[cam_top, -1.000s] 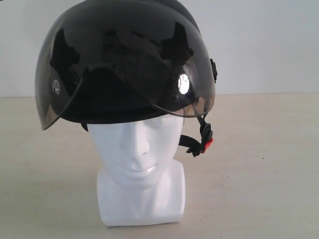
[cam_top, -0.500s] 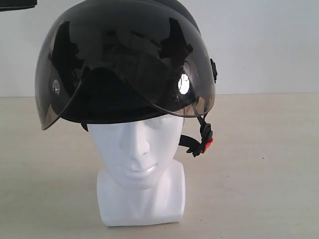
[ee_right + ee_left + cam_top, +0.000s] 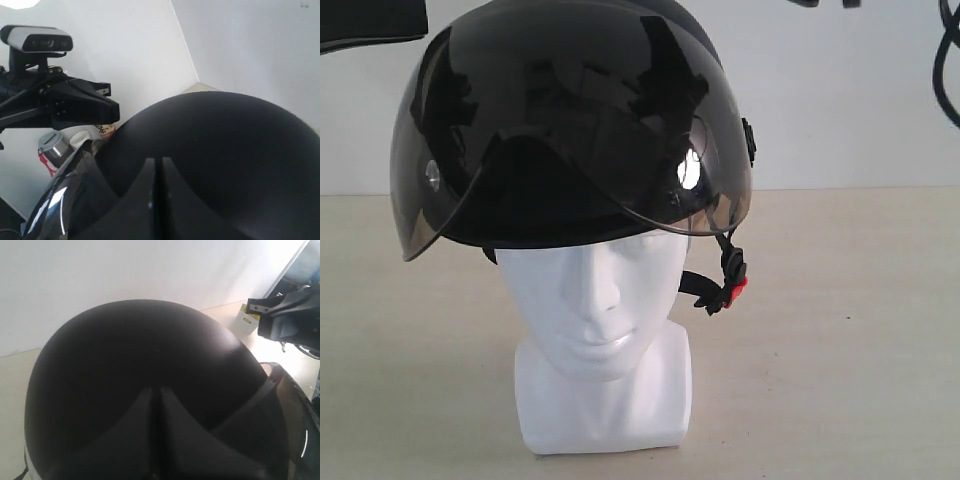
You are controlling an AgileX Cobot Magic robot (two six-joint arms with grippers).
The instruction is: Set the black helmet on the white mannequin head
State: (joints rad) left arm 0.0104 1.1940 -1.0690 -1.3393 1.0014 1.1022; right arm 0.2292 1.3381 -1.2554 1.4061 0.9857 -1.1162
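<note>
The black helmet (image 3: 570, 120) sits on the white mannequin head (image 3: 600, 310), its tinted visor (image 3: 650, 150) down over the brow and its chin strap with a red buckle (image 3: 735, 290) hanging loose beside the cheek. In the left wrist view my left gripper (image 3: 156, 389) is shut, empty, its tips over the helmet's matte shell (image 3: 135, 345). My right gripper (image 3: 156, 160) is also shut and empty, over the shell (image 3: 225, 135) from the other side. Whether either one touches the shell I cannot tell.
A dark piece of the left arm (image 3: 370, 25) shows at the exterior view's top left, and cables (image 3: 950, 60) hang at the top right. The mannequin stands on a beige table (image 3: 840, 350) before a white wall. A metal cup (image 3: 55, 147) stands behind the left arm (image 3: 65, 102).
The dark piece of the left arm has come further into the top left of the exterior view, and cables have appeared at the top right. Helmet and head have not moved.
</note>
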